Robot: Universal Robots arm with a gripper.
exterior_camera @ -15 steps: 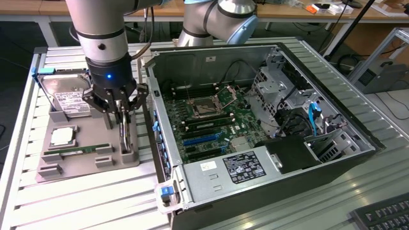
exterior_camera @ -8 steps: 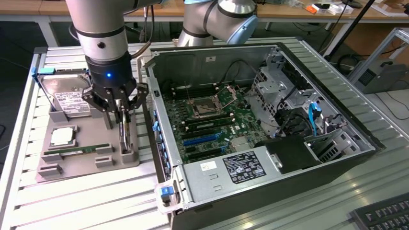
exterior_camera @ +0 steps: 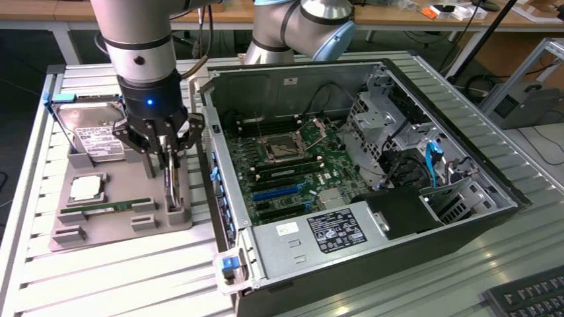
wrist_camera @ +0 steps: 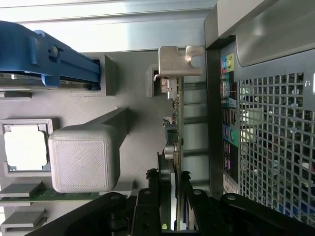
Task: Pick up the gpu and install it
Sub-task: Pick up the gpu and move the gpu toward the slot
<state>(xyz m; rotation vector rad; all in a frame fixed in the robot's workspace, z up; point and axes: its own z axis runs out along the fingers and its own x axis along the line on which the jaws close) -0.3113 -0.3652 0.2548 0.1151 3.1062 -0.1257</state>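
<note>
The grey holder tray [exterior_camera: 115, 228] on the tabletop [exterior_camera: 132, 277] carries a hard drive [exterior_camera: 92, 135], a processor chip [exterior_camera: 86, 188], a RAM stick [exterior_camera: 105, 208] and the gpu [exterior_camera: 174, 191], which stands edge-on in its slots beside the open computer case [exterior_camera: 387, 66]. The tool [exterior_camera: 168, 158] pinches the gpu's upper edge. The arm covers part of the hard drive, and the gpu's lower edge is sunk in the slots.

Gpu [exterior_camera: 176, 191], edge-on in the grey holder [exterior_camera: 105, 232]: upper edge hidden behind the gripper [exterior_camera: 168, 158]. Keyboard [exterior_camera: 529, 300] cut off at the picture's corner. Hard drive [exterior_camera: 92, 135] label print too small to read.
</note>
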